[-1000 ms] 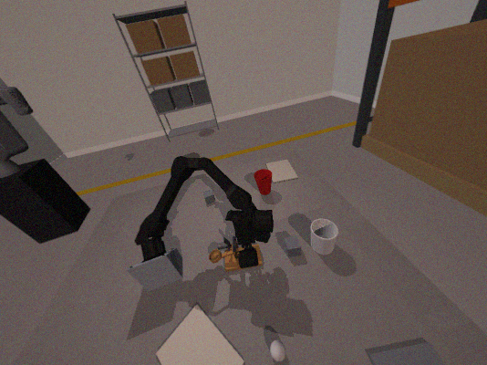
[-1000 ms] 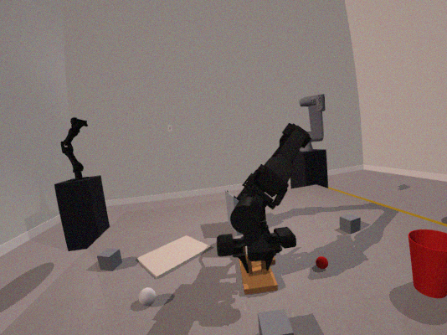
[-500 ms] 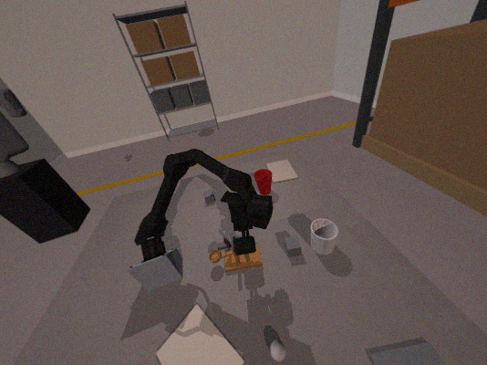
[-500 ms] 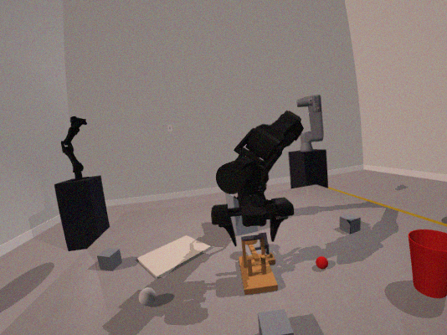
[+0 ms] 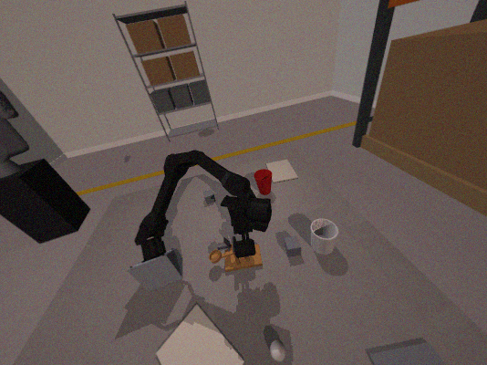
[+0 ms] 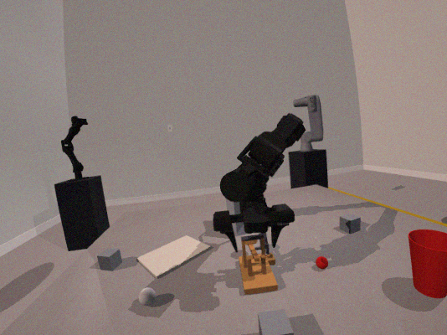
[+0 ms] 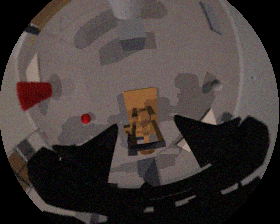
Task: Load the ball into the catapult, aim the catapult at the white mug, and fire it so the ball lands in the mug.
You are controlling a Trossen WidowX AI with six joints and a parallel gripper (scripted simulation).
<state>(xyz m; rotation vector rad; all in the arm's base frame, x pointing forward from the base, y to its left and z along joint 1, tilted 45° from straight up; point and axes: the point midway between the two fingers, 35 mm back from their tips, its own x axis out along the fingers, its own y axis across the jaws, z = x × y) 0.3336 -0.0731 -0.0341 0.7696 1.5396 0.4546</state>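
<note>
The orange catapult (image 5: pixel 257 255) (image 6: pixel 260 286) (image 7: pixel 141 97) stands on the floor. Its round cup (image 5: pixel 215 255) looks empty and faces away from the white mug (image 5: pixel 325 245) (image 7: pixel 127 8). The mug is upright, beyond a grey block. A red ball (image 6: pixel 321 263) (image 7: pixel 86 118) and a white ball (image 5: pixel 277 350) (image 6: pixel 147 296) (image 7: pixel 216 85) lie on opposite sides of the catapult. My gripper (image 6: pixel 255 249) (image 7: pixel 146 122) is open and empty, pointing down, its fingers on either side of the catapult's upper frame. The arm hides the red ball in the top view.
A red mug (image 5: pixel 264 182) (image 6: pixel 431 265) (image 7: pixel 34 94) stands past the red ball. A grey block (image 5: pixel 292 245) (image 6: pixel 274 322) sits between catapult and white mug. Other grey blocks (image 6: pixel 110 260) (image 6: pixel 350 224) and a cream board (image 5: pixel 196 339) (image 6: pixel 173 256) lie around.
</note>
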